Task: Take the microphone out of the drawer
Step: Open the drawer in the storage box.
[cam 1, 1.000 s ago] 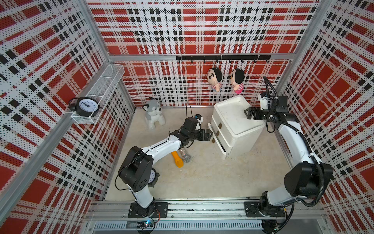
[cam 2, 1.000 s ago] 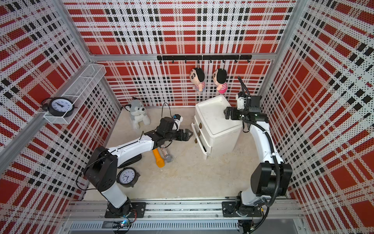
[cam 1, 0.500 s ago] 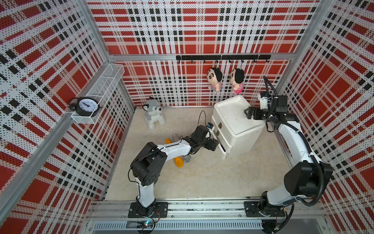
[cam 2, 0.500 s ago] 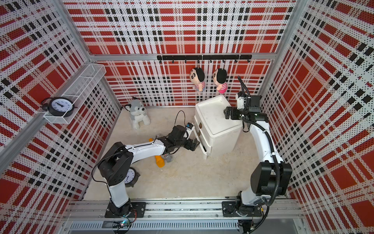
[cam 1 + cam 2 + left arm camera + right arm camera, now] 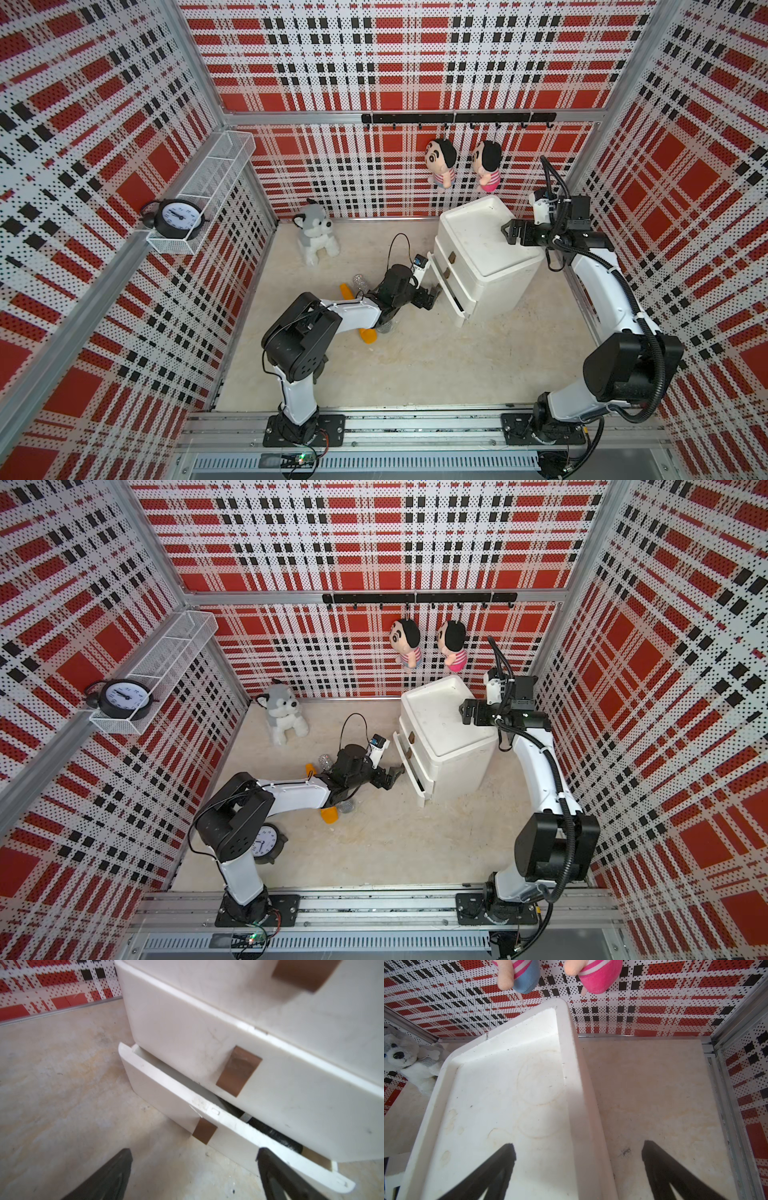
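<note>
Left fingers: the left gripper [image 5: 194, 1152] has its fingers [image 5: 116, 1169] spread wide with nothing between them. It is low over the table [image 5: 415, 365], just in front of the bottom drawer [image 5: 166, 1088]. One fingertip overlaps the drawer's front in the wrist view, and contact cannot be told.
Microphone: the microphone [image 5: 274, 1135] is black, long and narrow, with a pale band partway along. It lies inside the bottom drawer, close behind the front panel, and only a strip of it shows through the gap.
Drawer: pulled out a little, more at one end than the other, with a copper tab handle [image 5: 204, 1131] mid-front.
In the way: the middle drawer [image 5: 187, 1043] overhangs the opening, leaving a narrow slit.
Cabinet: the white cabinet [image 5: 486, 249] stands near the table's back right corner, drawers facing the left arm.
Right fingers: the right gripper [image 5: 577, 1147] is wide apart and empty, above the right edge of the cabinet's top.
Table: orange toys [image 5: 368, 336] with glittery silver heads lie under the left forearm. A plush husky [image 5: 313, 235] sits at the back left corner, and a clock [image 5: 264, 841] lies near the front left corner.
Walls: two dolls [image 5: 440, 166] hang from a hook rail [image 5: 457, 118] on the back wall. A second clock [image 5: 176, 214] sits on a wire shelf [image 5: 208, 174] on the left wall.
</note>
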Controlling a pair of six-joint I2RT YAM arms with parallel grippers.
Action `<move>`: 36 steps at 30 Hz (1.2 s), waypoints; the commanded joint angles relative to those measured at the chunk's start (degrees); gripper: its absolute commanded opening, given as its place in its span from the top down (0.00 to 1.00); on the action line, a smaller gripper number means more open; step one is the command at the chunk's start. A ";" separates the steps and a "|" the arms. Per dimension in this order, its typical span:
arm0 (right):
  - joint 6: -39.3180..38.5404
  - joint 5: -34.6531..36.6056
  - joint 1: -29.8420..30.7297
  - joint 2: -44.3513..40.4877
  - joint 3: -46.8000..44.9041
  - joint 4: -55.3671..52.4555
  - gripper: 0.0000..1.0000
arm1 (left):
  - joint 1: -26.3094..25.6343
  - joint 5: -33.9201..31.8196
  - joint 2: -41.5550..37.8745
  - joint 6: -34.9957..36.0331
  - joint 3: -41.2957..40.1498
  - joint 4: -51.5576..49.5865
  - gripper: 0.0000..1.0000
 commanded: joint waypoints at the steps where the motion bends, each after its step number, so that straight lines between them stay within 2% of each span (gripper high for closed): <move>1: -0.26 -1.49 0.70 2.30 -1.64 -4.83 0.00 | 1.85 4.76 -0.68 0.40 0.89 6.72 0.05; 10: -0.46 -1.74 0.75 2.21 -1.65 -4.92 0.00 | 2.03 9.18 4.72 1.27 6.01 5.87 0.10; 18: -0.57 -1.93 0.82 2.45 -1.64 -4.92 0.00 | 1.35 5.53 7.49 5.98 9.24 1.20 0.14; 29: -0.80 -2.11 0.91 2.49 -1.51 -5.05 0.00 | -0.19 4.00 11.70 9.08 14.56 -1.38 0.27; 36: -0.91 -2.52 1.09 3.00 -1.45 -5.22 0.00 | -0.50 5.24 13.11 10.57 15.75 -0.90 0.40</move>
